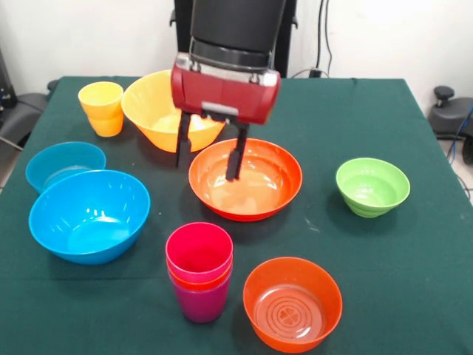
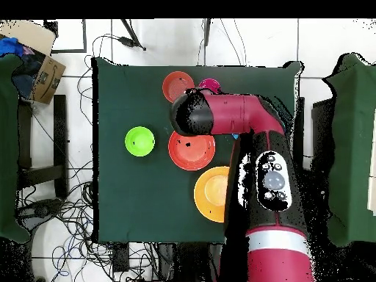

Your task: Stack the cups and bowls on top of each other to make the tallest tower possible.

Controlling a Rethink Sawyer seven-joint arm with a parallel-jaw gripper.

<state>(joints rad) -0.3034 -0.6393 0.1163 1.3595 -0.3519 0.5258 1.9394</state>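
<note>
In the front view, the gripper hangs with its two dark fingers spread apart and holding nothing. One finger is above the wide red-orange bowl, the other is just outside its rim, in front of the large orange-yellow bowl. The yellow cup stands alone near the far left corner of the green table. The large blue bowl sits at the left, and the small blue bowl touches it from behind. The tower stands near the front edge: a purple cup at the bottom, an orange rim above it and a crimson cup on top. The small orange bowl is just beside it, and the small green bowl stands apart at the right. Open cloth lies between the green bowl and the right edge.

In the overhead view, the red arm covers the gripper, both blue bowls and the yellow cup. Here the red-orange bowl, the orange-yellow bowl, the green bowl and the orange bowl show, and the tower is partly hidden. The left part of the table is bare except for the green bowl.
</note>
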